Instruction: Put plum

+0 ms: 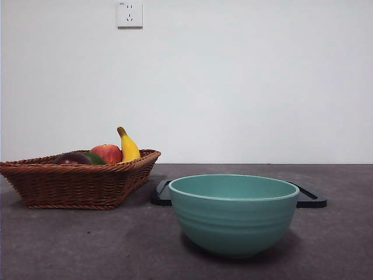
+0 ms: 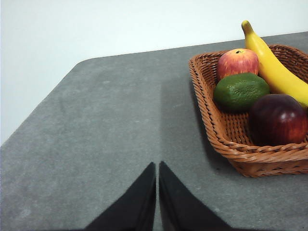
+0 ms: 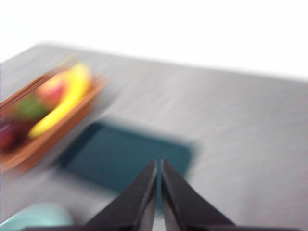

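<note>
The plum [image 2: 278, 119], dark maroon and glossy, lies in a wicker basket [image 2: 226, 139] beside a green fruit [image 2: 240, 91], a red apple [image 2: 237, 62] and a banana [image 2: 274, 67]. From the front only its top [image 1: 73, 158] shows over the basket rim [image 1: 76, 184]. My left gripper [image 2: 157, 166] is shut, above bare table, apart from the basket. My right gripper [image 3: 159, 163] is shut over a dark tray [image 3: 125, 161]; that view is motion-blurred, with the plum [image 3: 7, 137] a dark smear. Neither gripper shows in the front view.
A teal bowl [image 1: 233, 213] stands near the table's front, right of the basket. Behind it lies a flat black tray [image 1: 309, 198]. A wall socket [image 1: 129, 14] is on the white wall. The grey table's edge [image 2: 43, 106] runs well away from the left gripper.
</note>
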Controlling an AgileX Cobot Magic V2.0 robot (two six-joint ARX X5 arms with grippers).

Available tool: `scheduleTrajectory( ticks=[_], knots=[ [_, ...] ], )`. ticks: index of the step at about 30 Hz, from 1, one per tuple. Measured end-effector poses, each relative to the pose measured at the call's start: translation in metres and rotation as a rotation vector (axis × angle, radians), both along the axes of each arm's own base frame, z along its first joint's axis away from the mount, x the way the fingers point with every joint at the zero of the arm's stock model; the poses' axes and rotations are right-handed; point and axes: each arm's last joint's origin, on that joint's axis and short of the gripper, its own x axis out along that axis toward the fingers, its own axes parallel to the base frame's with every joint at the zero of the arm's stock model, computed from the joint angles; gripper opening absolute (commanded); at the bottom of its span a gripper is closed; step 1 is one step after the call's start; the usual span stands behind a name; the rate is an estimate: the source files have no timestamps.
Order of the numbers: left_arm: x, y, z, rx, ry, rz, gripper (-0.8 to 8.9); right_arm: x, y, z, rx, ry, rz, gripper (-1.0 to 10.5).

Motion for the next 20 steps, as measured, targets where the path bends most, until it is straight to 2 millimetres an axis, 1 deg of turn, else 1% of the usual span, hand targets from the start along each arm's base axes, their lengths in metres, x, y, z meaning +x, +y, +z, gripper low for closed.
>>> scheduleTrajectory(
  ticks=[4,9,15,20],
  knots=[
    [0.000,0.000,0.000,0.000,0.000,0.000,0.08,-0.004,-0.013,-0.023,-0.020,-0.124,-0.114,0.1],
    [0.000,0.000,0.000,0.000,0.000,0.000,0.08,-0.008,-0.023,-0.065,-0.042,-0.214,-0.211,0.1],
    [0.000,0.000,0.000,0.000,0.000,0.000,0.08,-0.012,-0.025,-0.109,-0.052,-0.277,-0.239,0.1],
    [0.000,0.000,0.000,0.000,0.000,0.000,0.08,-0.012,-0.025,-0.137,-0.054,-0.270,-0.239,0.1]
  ],
)
